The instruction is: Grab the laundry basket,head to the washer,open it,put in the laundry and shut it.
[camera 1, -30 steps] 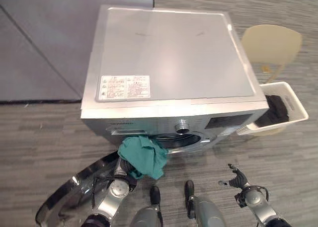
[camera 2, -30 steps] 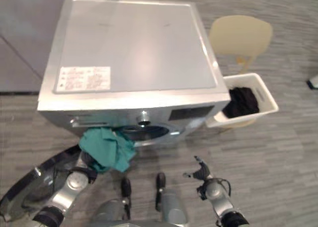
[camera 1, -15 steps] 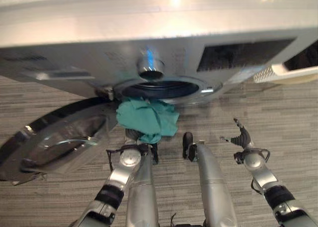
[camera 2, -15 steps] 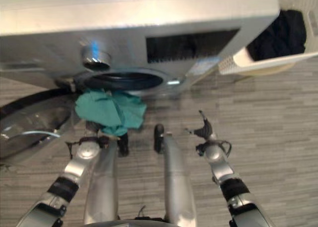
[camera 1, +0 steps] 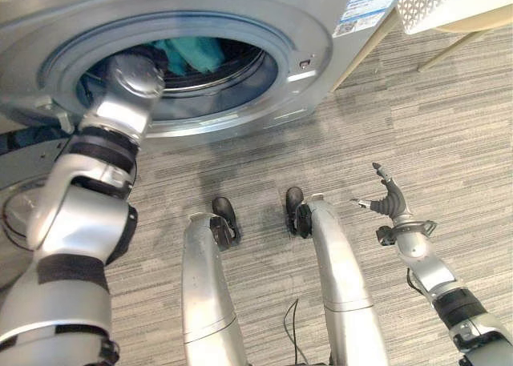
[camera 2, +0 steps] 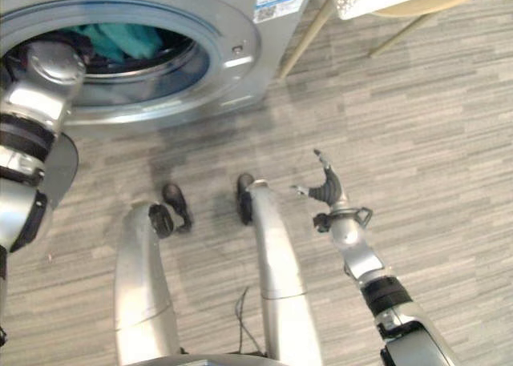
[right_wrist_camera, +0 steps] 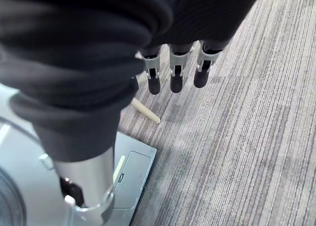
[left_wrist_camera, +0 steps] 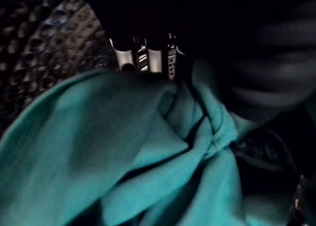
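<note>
Two eye views show the left arm reaching into the washer (camera 1: 264, 78) drum beside the teal cloth (camera 1: 192, 52), the left wrist view has the left robot hand (left_wrist_camera: 148, 60) clamped on it, and the right robot hand (right_wrist_camera: 175, 70) hangs slack-fingered above the floor (right_wrist_camera: 247, 137).

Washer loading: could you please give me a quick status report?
Left hand inside the drum, fingers on the teal cloth, grip unclear. Right hand open, idle over the floor. Nothing blocking the opening.
</note>
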### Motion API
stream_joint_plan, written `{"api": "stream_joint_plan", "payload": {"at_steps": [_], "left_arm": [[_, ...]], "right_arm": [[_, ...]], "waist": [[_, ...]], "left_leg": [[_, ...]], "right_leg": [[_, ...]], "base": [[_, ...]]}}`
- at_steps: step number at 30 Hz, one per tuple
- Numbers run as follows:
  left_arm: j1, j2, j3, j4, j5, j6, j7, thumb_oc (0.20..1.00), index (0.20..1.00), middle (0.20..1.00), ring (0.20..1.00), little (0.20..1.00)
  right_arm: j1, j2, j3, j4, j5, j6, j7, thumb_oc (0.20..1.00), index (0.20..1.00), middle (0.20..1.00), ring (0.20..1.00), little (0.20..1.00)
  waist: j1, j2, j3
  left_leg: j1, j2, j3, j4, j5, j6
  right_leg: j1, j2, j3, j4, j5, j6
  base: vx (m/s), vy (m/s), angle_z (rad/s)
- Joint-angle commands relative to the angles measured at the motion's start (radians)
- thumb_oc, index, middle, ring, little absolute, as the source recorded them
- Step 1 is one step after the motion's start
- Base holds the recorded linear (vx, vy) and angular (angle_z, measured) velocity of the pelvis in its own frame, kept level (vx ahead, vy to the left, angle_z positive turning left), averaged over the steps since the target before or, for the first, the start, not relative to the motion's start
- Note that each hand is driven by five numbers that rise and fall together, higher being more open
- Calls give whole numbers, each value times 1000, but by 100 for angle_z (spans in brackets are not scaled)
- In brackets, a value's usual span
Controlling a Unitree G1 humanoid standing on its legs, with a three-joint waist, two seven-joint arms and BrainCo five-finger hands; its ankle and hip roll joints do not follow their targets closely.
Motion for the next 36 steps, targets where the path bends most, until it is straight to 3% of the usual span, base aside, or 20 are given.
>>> {"api": "stream_joint_plan", "payload": {"at_steps": [1, 4, 10, 17, 22, 23, 25, 26, 27, 28, 29, 30, 31, 32, 34, 36], "left_arm": [[-17, 28, -52, 20, 166, -3, 10, 1000, 1000, 1000, 1000, 1000], [-81, 35, -145, 93, 297, 51, -69, 1000, 1000, 1000, 1000, 1000], [-112, 1, -218, 153, 425, 93, -231, 1000, 1000, 1000, 1000, 1000], [-18, -28, -128, 52, 359, 47, -185, 1000, 1000, 1000, 1000, 1000], [227, -80, 44, -126, 200, -9, -133, 1000, 1000, 1000, 1000, 1000], [359, -134, 123, -186, 122, -27, -139, 1000, 1000, 1000, 1000, 1000], [439, -163, 165, -229, 95, -30, -142, 1000, 1000, 1000, 1000, 1000], [602, -224, 235, -312, 54, -46, -162, 1000, 1000, 1000, 1000, 1000], [603, -224, 236, -313, 54, -45, -162, 1000, 1000, 1000, 1000, 1000], [760, -282, 283, -372, 35, -62, -189, 1000, 1000, 1000, 1000, 1000], [761, -282, 283, -373, 35, -62, -189, 1000, 1000, 1000, 1000, 1000], [893, -322, 316, -422, -15, -79, -217, 1000, 1000, 1000, 1000, 1000], [893, -322, 317, -422, -15, -79, -217, 1000, 1000, 1000, 1000, 1000], [1025, -345, 347, -444, -36, -89, -254, 1000, 1000, 1000, 1000, 1000], [1088, -360, 357, -450, -61, -86, -274, 1000, 1000, 1000, 1000, 1000], [1253, -389, 397, -452, -84, -91, -318, 1000, 1000, 1000, 1000, 1000]], "right_arm": [[59, -10, -8, -72, 39, -66, 11, 1000, 1000, 1000, 1000, 1000], [74, -30, -8, -74, 43, -72, 32, 1000, 1000, 1000, 1000, 1000], [77, -44, -8, -70, 38, -59, 73, 1000, 1000, 1000, 1000, 1000], [94, -40, -3, -58, 47, -74, 81, 1000, 1000, 1000, 1000, 1000], [103, 1, 6, -30, 39, -56, 62, 1000, 1000, 1000, 1000, 1000], [101, 28, -4, -8, 25, -32, 50, 1000, 1000, 1000, 1000, 1000], [104, 36, -3, 4, 17, -20, 44, 1000, 1000, 1000, 1000, 1000], [106, 52, -20, 30, 8, 7, 33, 1000, 1000, 1000, 1000, 1000], [106, 52, -20, 30, 8, 7, 33, 1000, 1000, 1000, 1000, 1000], [108, 64, -40, 51, -6, 28, 26, 1000, 1000, 1000, 1000, 1000], [108, 64, -39, 51, -6, 28, 26, 1000, 1000, 1000, 1000, 1000], [127, 70, -58, 64, -9, 44, 29, 1000, 1000, 1000, 1000, 1000], [127, 70, -58, 63, -9, 44, 29, 1000, 1000, 1000, 1000, 1000], [156, 73, -84, 85, -17, 58, 40, 1000, 1000, 1000, 1000, 1000], [173, 74, -86, 94, -18, 65, 48, 1000, 1000, 1000, 1000, 1000], [218, 87, -105, 133, -30, 74, 73, 1000, 1000, 1000, 1000, 1000]], "waist": [[-28, 17, -77], [-23, 17, -73], [-15, 16, -93], [-8, 10, -120], [13, 11, -135], [28, 8, -142], [31, 10, -142], [46, 9, -143], [45, 9, -142], [60, 8, -137], [59, 7, -135], [70, 7, -128], [70, 7, -127], [81, 11, -129], [84, 8, -123], [96, 3, -119]], "left_leg": [[-53, -7, -25, 12, -22, 51], [-68, -9, -34, 31, -28, 58], [-68, -23, -44, 31, -30, 55], [-62, -41, -50, -8, -16, 46], [10, -49, -41, -101, 12, 35], [54, -51, -37, -151, 26, 29], [93, -51, -30, -190, 38, 24], [180, -52, -15, -269, 59, 12], [182, -52, -15, -271, 60, 12], [279, -53, -3, -359, 86, 0], [282, -53, -3, -361, 86, 0], [384, -55, 7, -450, 109, -7], [386, -55, 7, -451, 110, -7], [499, -63, 17, -556, 139, -13], [578, -66, 21, -620, 160, -17], [786, -86, 39, -789, 208, -20]], "right_leg": [[60, -12, 33, -111, -13, 40], [51, -9, 26, -103, -11, 45], [52, -11, 16, -101, -15, 45], [58, -20, 7, -125, -16, 39], [125, -34, -1, -194, -6, 37], [166, -36, -4, -239, 0, 38], [200, -38, -5, -269, 7, 38], [274, -44, -8, -337, 19, 41], [276, -44, -8, -338, 20, 41], [357, -50, -11, -411, 36, 48], [359, -50, -10, -412, 37, 48], [444, -56, -18, -477, 55, 56], [446, -56, -18, -478, 55, 56], [540, -56, -23, -550, 74, 66], [611, -57, -27, -598, 87, 70], [808, -58, -33, -754, 127, 87]], "base": [[26, 1, -9], [17, -20, -8], [12, -26, 2], [-8, -32, 11], [-42, -32, 10], [-45, -15, 13], [-65, -24, 13], [-65, -22, 7], [-76, -35, 9], [-34, -23, 8], [-53, -35, 13], [-24, -13, 16], [6, -18, 13], [21, -6, 13], [68, -24, 12], [132, -3, 8]]}}
